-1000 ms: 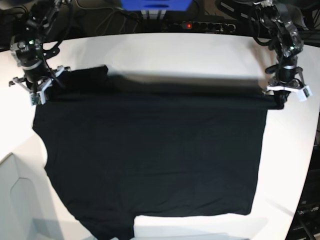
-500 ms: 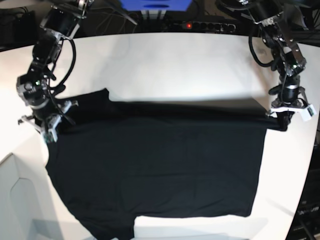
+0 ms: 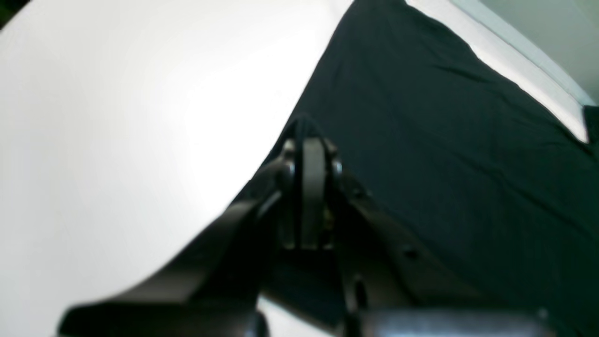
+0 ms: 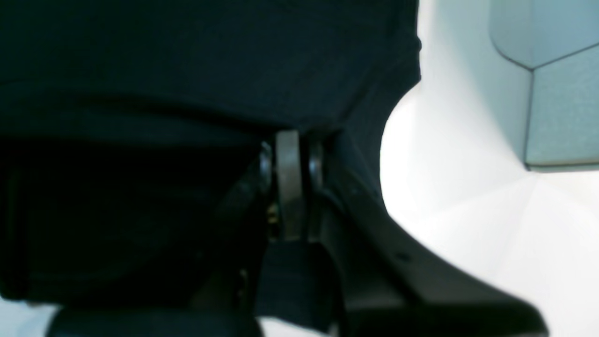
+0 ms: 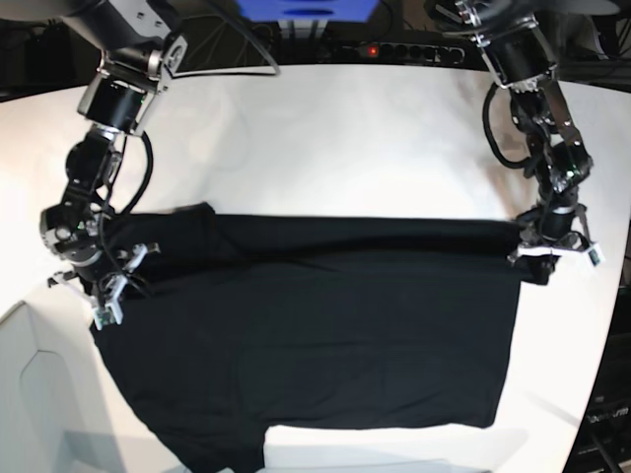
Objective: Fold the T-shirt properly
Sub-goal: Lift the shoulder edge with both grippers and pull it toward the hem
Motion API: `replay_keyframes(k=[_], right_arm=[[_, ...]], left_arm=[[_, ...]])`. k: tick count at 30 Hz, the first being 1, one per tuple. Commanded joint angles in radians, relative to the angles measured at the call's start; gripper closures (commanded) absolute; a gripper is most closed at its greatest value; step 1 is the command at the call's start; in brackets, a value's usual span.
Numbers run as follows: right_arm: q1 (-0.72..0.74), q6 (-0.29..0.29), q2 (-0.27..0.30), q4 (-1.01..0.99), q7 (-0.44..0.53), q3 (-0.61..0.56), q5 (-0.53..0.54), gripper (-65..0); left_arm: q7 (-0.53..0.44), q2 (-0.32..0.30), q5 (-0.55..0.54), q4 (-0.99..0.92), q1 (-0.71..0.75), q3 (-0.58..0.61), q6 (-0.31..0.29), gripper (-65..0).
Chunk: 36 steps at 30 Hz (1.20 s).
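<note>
The black T-shirt (image 5: 315,335) lies spread on the white table (image 5: 335,138), plain side up; no print or tag shows. Its far edge is a straight folded band between the two grippers. My left gripper (image 5: 542,261), on the base view's right, is shut on the shirt's far right corner; the left wrist view shows its fingertips (image 3: 306,140) pinching black cloth (image 3: 444,140). My right gripper (image 5: 104,296), on the base view's left, is shut on the far left edge near the sleeve; the right wrist view shows it (image 4: 290,140) closed in dark cloth (image 4: 210,56).
A power strip (image 5: 404,49) and a blue box (image 5: 306,12) sit behind the table. A pale angled panel (image 5: 30,394) stands at the front left, also in the right wrist view (image 4: 557,70). The table's rounded edge runs close by the left gripper.
Both grippers have moved toward the table's front, dragging the shirt's far edge with them. The bare white strip behind the shirt has grown wider.
</note>
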Motion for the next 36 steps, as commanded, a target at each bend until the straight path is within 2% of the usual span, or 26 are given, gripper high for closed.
replay_keyframes(k=[1,10,18,20,25,34,36], right_arm=[[0.034,0.003,0.009,0.003,0.016,0.005,0.009,0.0],[0.1,0.003,0.007,-0.032,0.018,0.002,0.009,0.0],[0.211,0.003,0.026,-0.192,0.021,0.0,0.008,0.0],[0.228,0.003,0.027,-0.233,0.055,0.0,0.008,0.0],[0.225,0.003,0.029,-0.26,0.114,0.0,0.008,0.0],[0.195,0.003,0.029,-0.261,0.111,0.0,0.008,0.0],[0.195,0.003,0.029,-0.269,0.105,0.0,0.008,-3.4]], left_arm=[[-0.028,-0.015,0.003,0.017,-0.031,-0.002,-0.008,-0.1],[-0.028,-0.015,0.07,-0.058,-0.13,-0.002,-0.01,-0.1],[-0.035,-0.015,0.079,-0.138,-0.165,-0.002,-0.015,-0.1],[-0.035,-0.015,0.079,-0.161,-0.182,-0.002,-0.015,-0.1],[-0.035,-0.015,0.079,-0.179,-0.189,-0.002,-0.015,-0.1],[-0.031,-0.015,0.079,-0.228,-0.214,-0.002,-0.01,-0.8],[-0.026,-0.015,0.079,-0.255,-0.236,-0.002,-0.008,-4.8]])
